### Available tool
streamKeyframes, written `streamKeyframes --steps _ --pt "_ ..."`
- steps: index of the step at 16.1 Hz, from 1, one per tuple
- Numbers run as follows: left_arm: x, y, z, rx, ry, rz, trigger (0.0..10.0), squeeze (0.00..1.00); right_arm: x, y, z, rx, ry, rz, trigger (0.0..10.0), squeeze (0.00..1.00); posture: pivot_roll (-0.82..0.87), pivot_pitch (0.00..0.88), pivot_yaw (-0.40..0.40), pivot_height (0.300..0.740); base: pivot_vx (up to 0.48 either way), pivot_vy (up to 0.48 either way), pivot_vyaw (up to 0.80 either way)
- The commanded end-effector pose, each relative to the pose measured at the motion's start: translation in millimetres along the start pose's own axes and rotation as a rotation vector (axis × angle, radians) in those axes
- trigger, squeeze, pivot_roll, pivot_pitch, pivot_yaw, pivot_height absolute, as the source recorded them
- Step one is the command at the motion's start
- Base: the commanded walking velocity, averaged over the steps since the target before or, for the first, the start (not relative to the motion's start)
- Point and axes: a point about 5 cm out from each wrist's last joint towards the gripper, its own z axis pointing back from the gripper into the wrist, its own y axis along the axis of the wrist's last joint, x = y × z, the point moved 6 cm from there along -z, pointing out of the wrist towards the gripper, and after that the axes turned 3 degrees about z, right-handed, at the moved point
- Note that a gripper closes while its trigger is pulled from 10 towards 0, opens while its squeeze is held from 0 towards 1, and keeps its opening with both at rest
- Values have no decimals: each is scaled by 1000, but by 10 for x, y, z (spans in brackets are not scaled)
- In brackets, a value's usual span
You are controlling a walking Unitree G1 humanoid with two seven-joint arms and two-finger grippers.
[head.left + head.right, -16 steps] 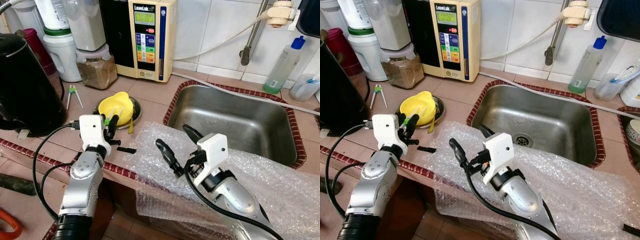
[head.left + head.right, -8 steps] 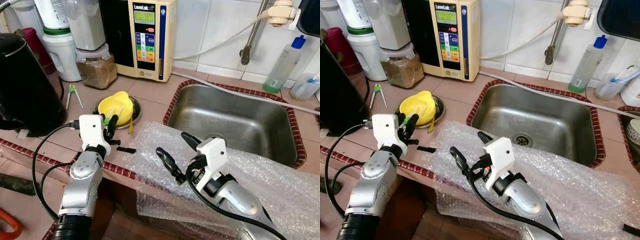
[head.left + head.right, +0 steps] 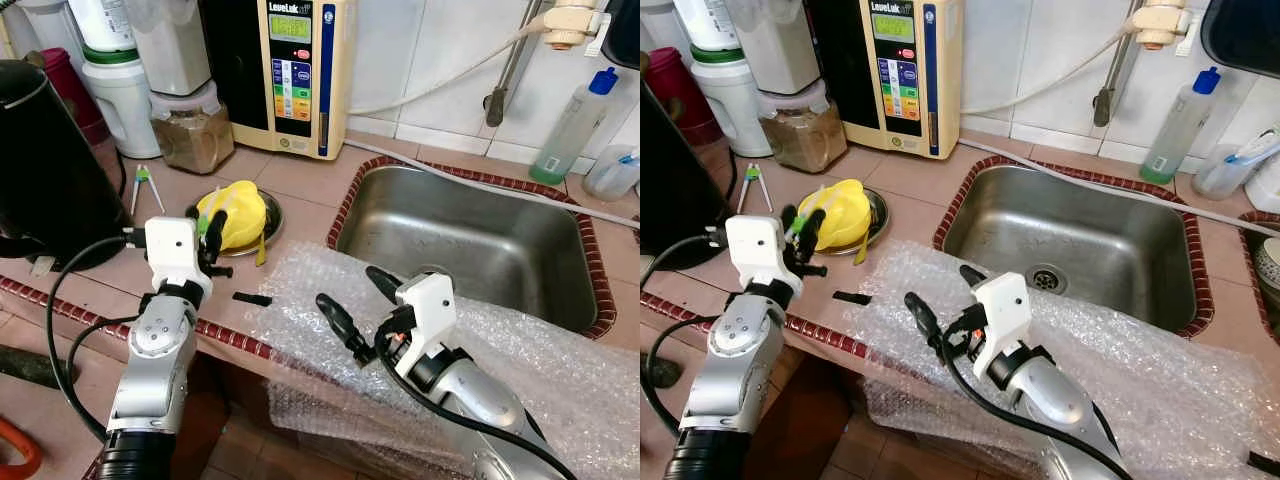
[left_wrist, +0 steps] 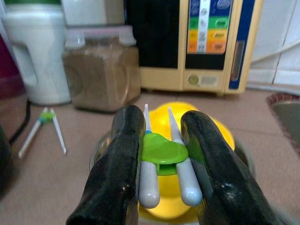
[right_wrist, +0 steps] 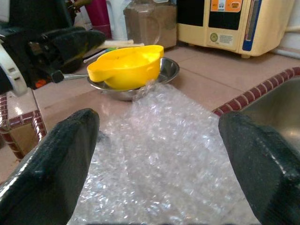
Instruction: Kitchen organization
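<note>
1. Pinching a pair of white training chopsticks (image 4: 165,159) with a green clip, the left gripper (image 4: 164,187) hovered just before the yellow bowl (image 3: 235,215) in its metal dish (image 3: 272,210).
2. Spread wide, the right gripper (image 3: 360,305) hung over the bubble wrap (image 3: 480,340) beside the sink (image 3: 470,240).

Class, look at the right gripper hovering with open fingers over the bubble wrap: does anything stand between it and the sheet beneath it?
Nothing visible does. The right gripper hangs open directly above the bubble wrap; the yellow bowl sits farther off, beside the sheet's edge.
</note>
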Motion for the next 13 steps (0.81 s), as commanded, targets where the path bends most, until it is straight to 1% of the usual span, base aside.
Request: streamKeyframes --steps 1,3,4,5,6,7,8,9,10,11,12,13 --pt "32 162 -27 61 -10 -33 0 0 35 45 -11 13 -12 3 10000 0 49 45 14 740 0 0 0" --pt "81 276 -32 114 -28 -67 0 0 107 66 -27 17 -52 23 10000 0 48 43 12 740 0 0 0" --pt "133 345 -30 143 -50 -76 0 0 177 94 -36 28 -97 35 10000 0 48 43 12 740 0 0 0" --pt "188 395 -29 164 -77 -82 0 0 247 100 -45 28 -138 26 10000 0 51 43 13 740 0 0 0" --pt "330 441 -22 178 -149 -48 0 0 385 140 -54 48 -217 -29 10000 0 52 44 16 740 0 0 0" --pt "452 505 -5 204 -209 -41 0 0 540 185 -54 84 -295 -113 10000 0 52 44 16 740 0 0 0" --pt "519 544 8 218 -241 -36 0 0 644 198 -45 104 -344 -172 10000 0 53 52 16 740 0 0 0" --pt "588 566 14 221 -272 -11 0 0 743 207 -39 133 -376 -264 10000 0 53 54 15 740 0 0 0" --pt "693 587 27 222 -325 19 0 0 874 206 -41 154 -428 -338 10000 0 50 56 13 740 0 0 0" --pt "753 618 42 235 -350 19 0 0 954 216 -65 157 -456 -340 10000 0 46 62 14 740 0 0 0" --pt "773 628 48 240 -358 21 0 0 972 224 -77 159 -457 -342 10000 0 46 62 14 740 0 0 0" --pt "851 641 57 239 -391 38 0 0 1013 279 -128 185 -456 -378 10000 0 45 66 16 740 0 0 0"
